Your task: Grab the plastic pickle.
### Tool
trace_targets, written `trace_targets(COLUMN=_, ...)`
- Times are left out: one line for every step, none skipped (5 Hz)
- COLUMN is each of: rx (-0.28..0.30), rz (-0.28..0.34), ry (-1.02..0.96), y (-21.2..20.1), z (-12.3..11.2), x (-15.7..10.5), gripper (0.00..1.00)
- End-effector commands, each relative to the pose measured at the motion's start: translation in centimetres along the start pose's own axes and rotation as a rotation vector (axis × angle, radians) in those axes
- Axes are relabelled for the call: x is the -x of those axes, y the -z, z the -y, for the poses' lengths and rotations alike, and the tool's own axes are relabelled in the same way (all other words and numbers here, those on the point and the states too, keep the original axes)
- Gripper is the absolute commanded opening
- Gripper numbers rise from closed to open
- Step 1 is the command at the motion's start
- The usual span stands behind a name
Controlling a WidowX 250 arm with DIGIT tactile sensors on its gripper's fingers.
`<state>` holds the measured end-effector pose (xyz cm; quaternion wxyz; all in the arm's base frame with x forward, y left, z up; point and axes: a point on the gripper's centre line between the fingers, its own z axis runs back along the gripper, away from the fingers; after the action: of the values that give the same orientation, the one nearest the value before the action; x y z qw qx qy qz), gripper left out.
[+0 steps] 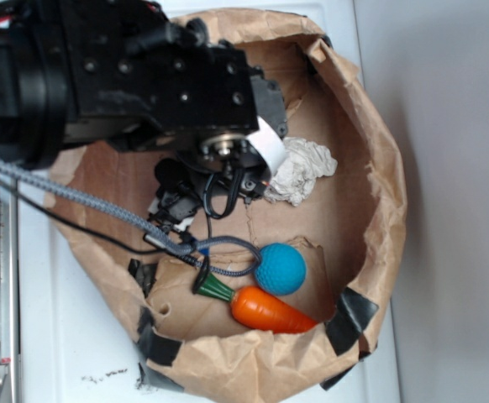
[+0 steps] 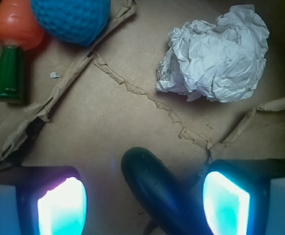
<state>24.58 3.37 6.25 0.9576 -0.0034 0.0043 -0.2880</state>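
Pincer (image 2: 142, 200) spread — astride plastic pickle (image 2: 154, 188)

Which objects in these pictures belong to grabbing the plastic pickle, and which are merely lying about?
Belongs to the job:
- plastic pickle, lying between the open fingers
- end effector

Just lying about:
- blue ball
- toy carrot
- crumpled paper
- brown paper bag holding everything
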Motion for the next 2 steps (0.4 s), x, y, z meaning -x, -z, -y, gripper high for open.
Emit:
trace_targets(rx=-0.011, rz=0.128, ry=0.119, y=-0.1, z=-1.0, x=1.5, gripper=1.00)
trace_targets(rx=0.003, rz=0.140, ry=0.187, y=1.4, z=-0.3, x=2.1, gripper=1.00)
